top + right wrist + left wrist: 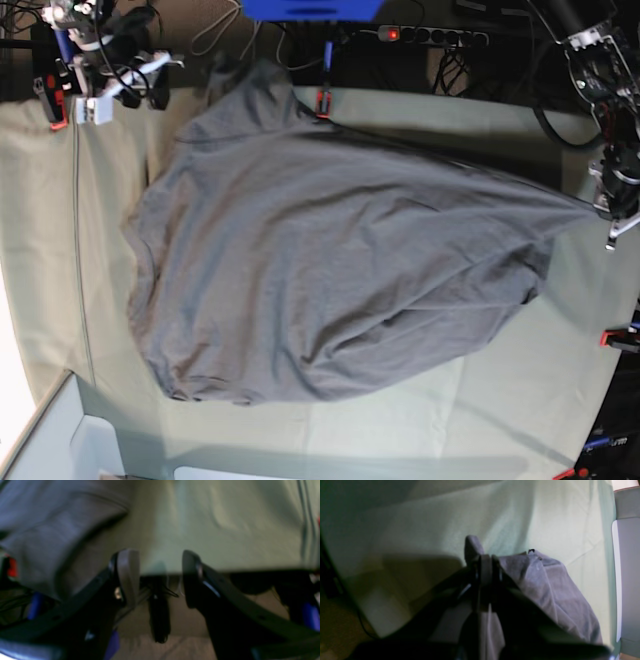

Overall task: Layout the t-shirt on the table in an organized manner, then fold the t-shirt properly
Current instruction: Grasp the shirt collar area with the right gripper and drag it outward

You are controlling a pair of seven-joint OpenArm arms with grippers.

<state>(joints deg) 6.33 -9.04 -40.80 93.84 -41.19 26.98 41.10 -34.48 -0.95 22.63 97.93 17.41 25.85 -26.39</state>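
Table [560, 370]: broad flat surface under pale grey-green cloth, softly creased, a long seam line running down its left side in the base view. Red clamps [322, 102] grip the cloth at the far edge and at the right edge.

Shirt [330, 280]: dark grey soft knit, matte, spread across the middle of the table in a rough lopsided fan. Its surface carries long shallow wrinkles that run toward the right. The lower hem forms a rounded curve; the left side bunches into small folds. One part reaches up to the far edge of the table, and one corner is drawn out to a taut point at the right.

Left gripper [606, 212]: at the right edge of the base view, jaws pressed together, pinching that drawn-out corner of the shirt. In the left wrist view the dark fingers [486, 567] meet on a small tuft of grey fabric that sticks up past them, and the rest of the shirt [552, 590] hangs away in loose draped folds over the green cloth.

Right gripper [160, 565]: black curved fingers standing well apart, nothing between them. The view is blurred. It sits over the far table edge, with a hemmed fold of the shirt [50, 535] to one side, apart from the fingers. In the base view it shows at the top left corner, beyond the shirt.
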